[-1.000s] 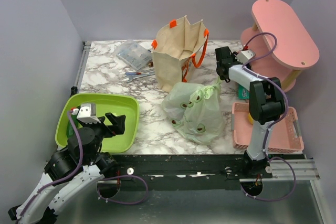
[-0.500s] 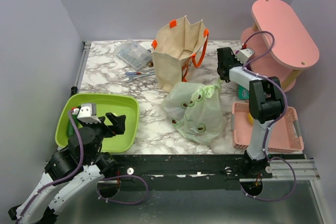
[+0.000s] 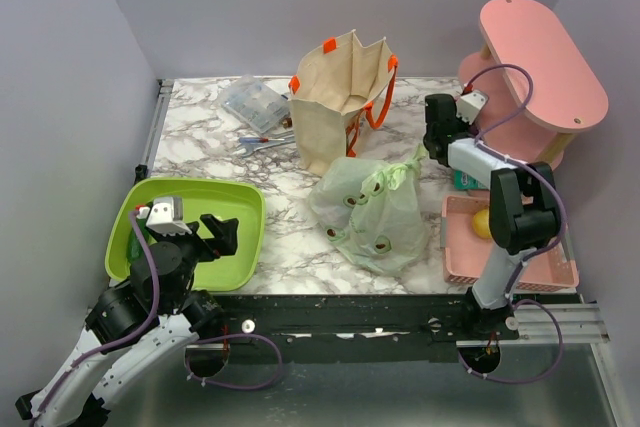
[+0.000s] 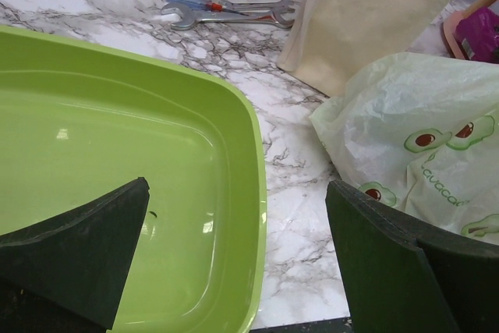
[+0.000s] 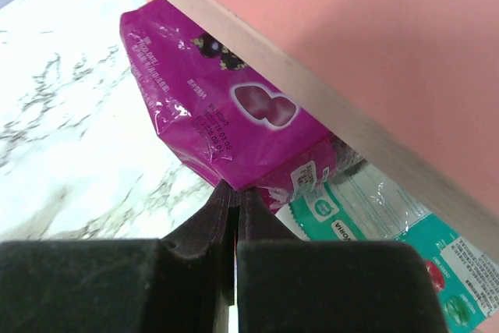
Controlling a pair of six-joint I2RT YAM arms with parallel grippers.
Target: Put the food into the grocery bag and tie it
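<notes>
The grocery bag [image 3: 375, 207], light green with avocado prints, lies crumpled mid-table; its side shows in the left wrist view [image 4: 421, 130]. A yellow lemon [image 3: 481, 222] sits in the pink basket [image 3: 452, 247]. The other food is under the pink shelf. My right gripper [image 3: 437, 135] reaches under the pink shelf [image 3: 540, 57]. Its jaws [image 5: 234, 191] are shut on the bottom corner of a magenta snack packet [image 5: 218, 107]. My left gripper [image 3: 220, 235] hangs open over the right rim of the green tray [image 4: 117, 138], nothing between its fingers [image 4: 238, 271].
A stiff beige tote [image 3: 340, 97] with orange handles stands behind the bag. A clear box [image 3: 255, 102], a wrench and a screwdriver [image 3: 262, 142] lie at the back left. A teal packet [image 5: 366, 224] lies beside the magenta one under the shelf.
My right gripper has moved right toward the shelf and closed. The arm's shift has uncovered the lemon in the basket. The left arm has not moved.
</notes>
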